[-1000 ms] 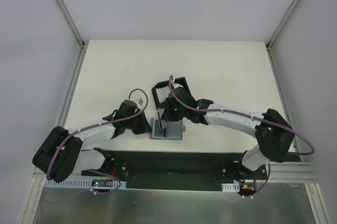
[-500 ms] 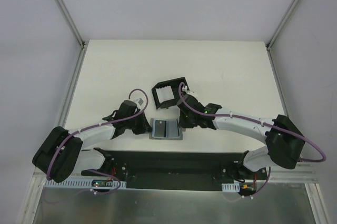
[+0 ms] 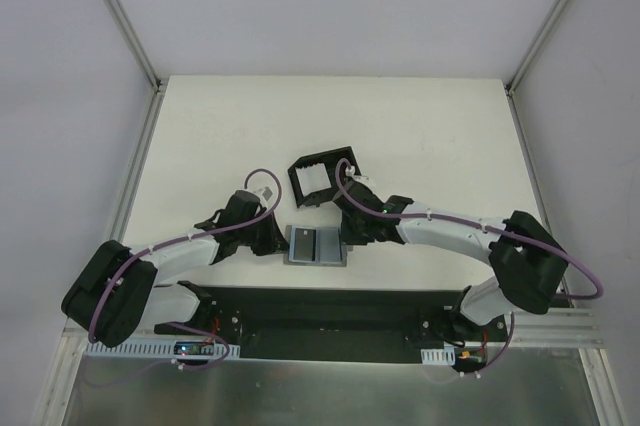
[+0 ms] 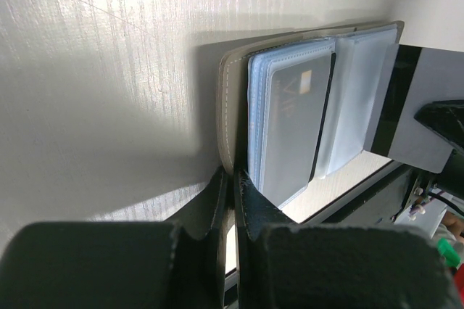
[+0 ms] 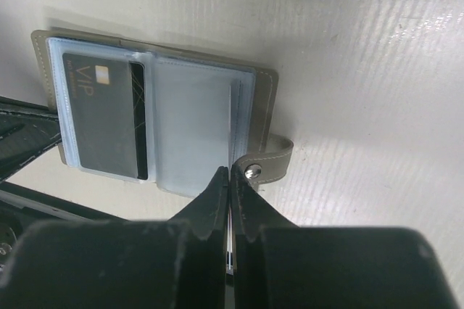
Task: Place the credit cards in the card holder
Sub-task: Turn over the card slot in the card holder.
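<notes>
The card holder [image 3: 317, 245] is a grey wallet with clear sleeves, lying open on the table between both arms. One dark credit card [image 5: 101, 117] marked VIP sits in its left sleeve, and this credit card [image 4: 293, 128] also shows in the left wrist view. My left gripper [image 4: 233, 178] is shut on the edge of the wallet's left cover [image 4: 226, 106]. My right gripper [image 5: 230, 175] is shut on a second credit card [image 4: 428, 99], grey with a black stripe. This card stands edge-on at the right-hand sleeve [image 5: 192, 128]. From above, the left gripper [image 3: 280, 241] and right gripper [image 3: 350, 236] flank the wallet.
A black open plastic frame box [image 3: 322, 178] lies just behind the wallet, close to the right arm's wrist. The wallet's snap strap [image 5: 268, 160] sticks out beside my right fingers. A black base plate [image 3: 320, 311] runs along the near table edge.
The right gripper, which held the card upright over the wallet's middle, has swung right and come down to the wallet's right side. The left arm has stayed put.
</notes>
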Motion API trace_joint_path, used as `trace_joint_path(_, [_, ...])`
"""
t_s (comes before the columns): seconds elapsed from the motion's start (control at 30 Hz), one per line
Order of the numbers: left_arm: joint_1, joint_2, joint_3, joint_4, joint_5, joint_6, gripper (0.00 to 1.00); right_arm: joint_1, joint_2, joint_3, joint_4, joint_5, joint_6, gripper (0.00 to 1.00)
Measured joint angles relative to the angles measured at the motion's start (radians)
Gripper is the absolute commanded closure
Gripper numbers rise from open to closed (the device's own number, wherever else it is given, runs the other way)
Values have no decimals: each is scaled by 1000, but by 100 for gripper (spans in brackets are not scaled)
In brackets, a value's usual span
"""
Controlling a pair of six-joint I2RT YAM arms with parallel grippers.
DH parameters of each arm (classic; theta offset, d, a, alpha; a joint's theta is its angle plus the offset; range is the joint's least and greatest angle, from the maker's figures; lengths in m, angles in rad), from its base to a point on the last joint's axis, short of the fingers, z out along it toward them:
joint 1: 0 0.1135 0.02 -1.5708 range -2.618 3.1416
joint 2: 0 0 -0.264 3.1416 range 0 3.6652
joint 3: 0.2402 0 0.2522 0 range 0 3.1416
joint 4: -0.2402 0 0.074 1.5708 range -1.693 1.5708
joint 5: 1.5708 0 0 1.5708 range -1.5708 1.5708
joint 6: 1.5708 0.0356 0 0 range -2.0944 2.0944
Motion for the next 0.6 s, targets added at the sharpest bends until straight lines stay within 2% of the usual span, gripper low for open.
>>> trace_joint_path(0.6, [0, 5, 0, 5, 4, 0, 100, -33, 92, -15, 177, -130, 47, 100])
